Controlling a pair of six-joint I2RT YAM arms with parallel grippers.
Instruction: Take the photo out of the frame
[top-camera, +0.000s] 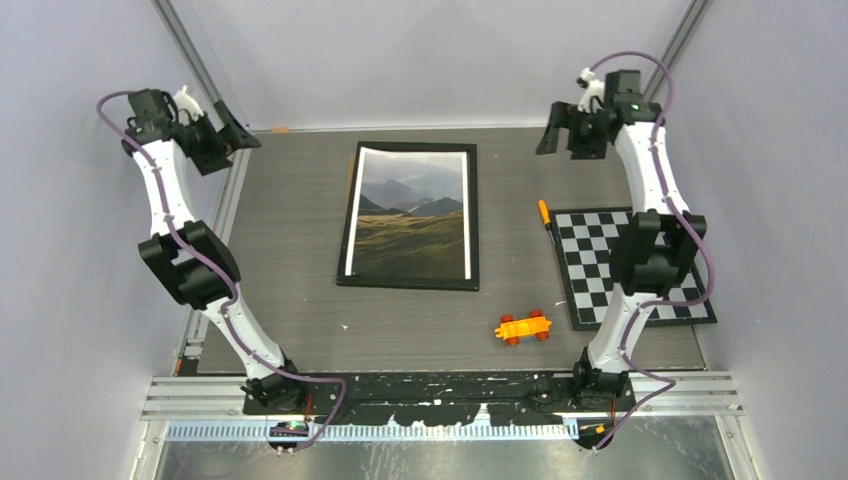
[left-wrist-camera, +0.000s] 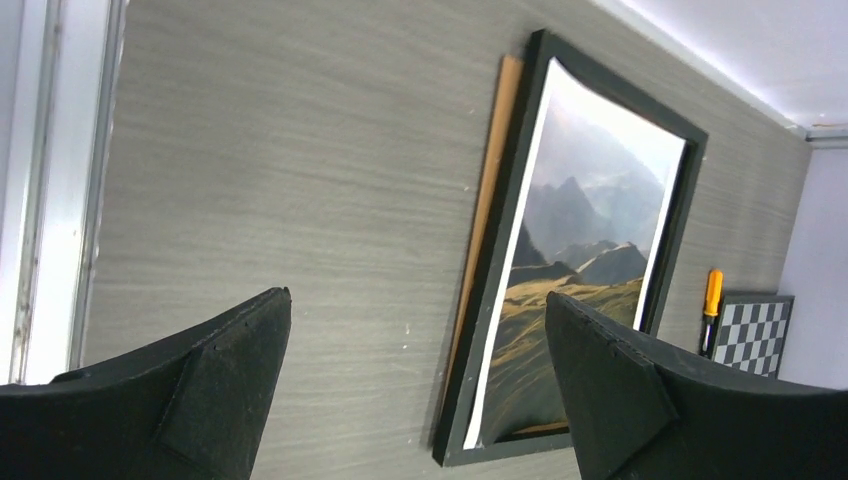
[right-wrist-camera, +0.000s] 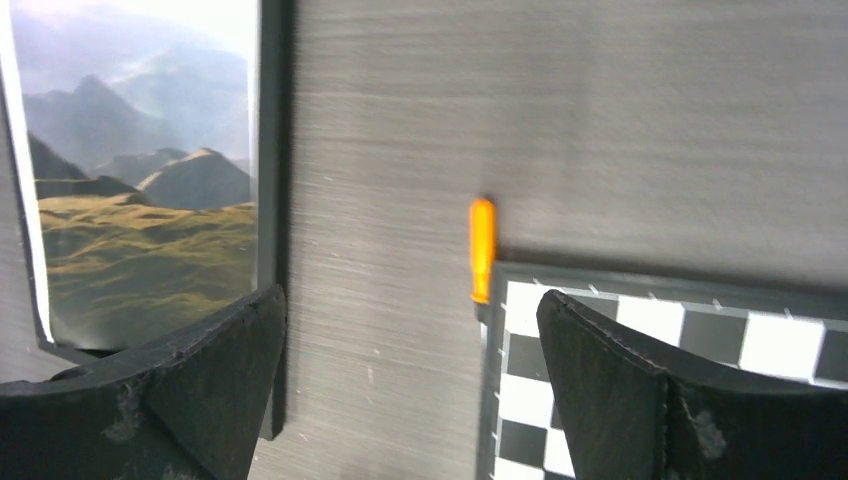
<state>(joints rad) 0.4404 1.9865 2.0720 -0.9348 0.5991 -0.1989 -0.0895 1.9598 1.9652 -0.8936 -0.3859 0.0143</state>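
The black frame (top-camera: 345, 215) lies flat in the middle of the table. The photo (top-camera: 412, 215) of grey mountains and olive hills lies on it, and its far left corner curls up over the frame's edge. In the left wrist view the photo (left-wrist-camera: 585, 250) lies in the frame (left-wrist-camera: 505, 270), and a strip of brown backing board (left-wrist-camera: 490, 190) shows beside the frame's left rail. The right wrist view shows the photo (right-wrist-camera: 140, 190) and the frame's right rail (right-wrist-camera: 272, 150). My left gripper (top-camera: 238, 130) (left-wrist-camera: 417, 295) is open and empty, high at the far left. My right gripper (top-camera: 556, 132) (right-wrist-camera: 410, 294) is open and empty, high at the far right.
A black-edged checkerboard mat (top-camera: 630, 265) (right-wrist-camera: 700, 340) lies at the right, with an orange-handled screwdriver (top-camera: 544, 213) (right-wrist-camera: 482, 250) at its far left corner. An orange toy car (top-camera: 523, 327) sits near the front, right of centre. Metal rails run along the table's left side and near edge.
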